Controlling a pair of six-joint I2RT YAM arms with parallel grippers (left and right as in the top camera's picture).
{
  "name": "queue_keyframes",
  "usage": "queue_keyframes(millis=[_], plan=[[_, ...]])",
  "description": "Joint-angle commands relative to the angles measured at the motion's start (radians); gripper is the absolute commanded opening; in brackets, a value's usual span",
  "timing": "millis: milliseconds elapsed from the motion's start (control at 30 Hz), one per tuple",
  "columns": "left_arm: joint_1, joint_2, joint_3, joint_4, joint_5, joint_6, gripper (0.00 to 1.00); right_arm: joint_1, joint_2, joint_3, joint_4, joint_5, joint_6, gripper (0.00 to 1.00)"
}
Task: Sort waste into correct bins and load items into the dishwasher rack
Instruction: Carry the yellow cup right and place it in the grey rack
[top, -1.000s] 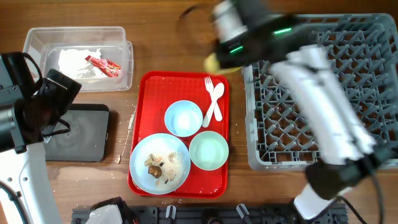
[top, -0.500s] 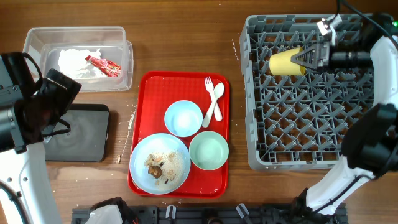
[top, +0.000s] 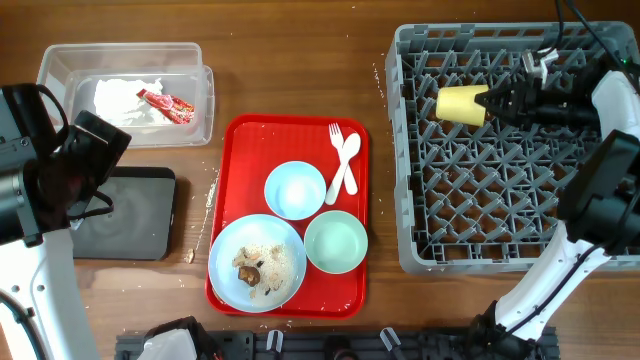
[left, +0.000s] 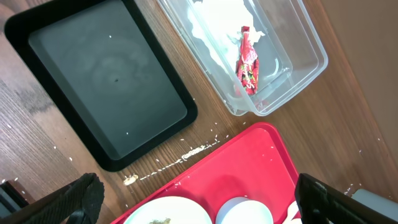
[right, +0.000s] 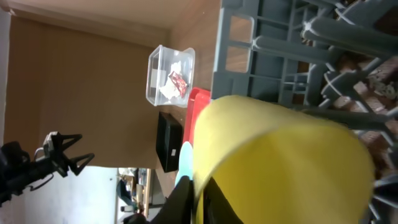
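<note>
One small yellow cup (top: 460, 103) lay on its side over the far left pegs of the single dishwasher rack (top: 396, 150), its rim pinched in the clenched right tool (top: 487, 102). The left tool (left: 199, 196) hung released, fingers wide apart, above the one black tray (top: 130, 215).

One red tray (top: 240, 140) carried two bowls, light blue (top: 295, 190) and pale green (top: 336, 242), one plate (top: 258, 263) with rice and scraps, one fork (top: 338, 135) and one spoon (top: 350, 148).

One clear tub (top: 60, 60) held napkins (top: 120, 97) and one wrapper (top: 166, 103).

A narrow strip of bare table (top: 300, 60) separated the red tray from the rack; a wider band ran along the far edge.
</note>
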Motion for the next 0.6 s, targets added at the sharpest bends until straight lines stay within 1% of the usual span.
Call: queue_keyframes(millis=[0, 200, 233, 300, 367, 467, 567], plan=[[0.002, 0.000, 0.000, 0.002, -0.010, 0.002, 1.00, -0.005, 0.034, -0.002, 0.029, 0.116, 0.138, 0.09], [0.002, 0.000, 0.000, 0.002, -0.010, 0.002, 1.00, -0.055, -0.001, -0.002, 0.103, 0.325, 0.408, 0.11], [0.002, 0.000, 0.001, 0.002, -0.010, 0.002, 1.00, -0.060, -0.021, -0.002, 0.122, 0.384, 0.468, 0.11], [0.002, 0.000, 0.001, 0.002, -0.010, 0.002, 1.00, -0.064, -0.090, -0.002, 0.166, 0.590, 0.629, 0.11], [0.002, 0.000, 0.001, 0.002, -0.010, 0.002, 1.00, -0.064, -0.175, -0.002, 0.178, 0.759, 0.746, 0.14], [0.002, 0.000, 0.000, 0.002, -0.010, 0.002, 1.00, -0.063, -0.299, -0.002, 0.180, 0.869, 0.834, 0.16], [0.002, 0.000, 0.000, 0.002, -0.010, 0.002, 1.00, -0.034, -0.446, -0.002, 0.178, 0.871, 0.837, 0.16]])
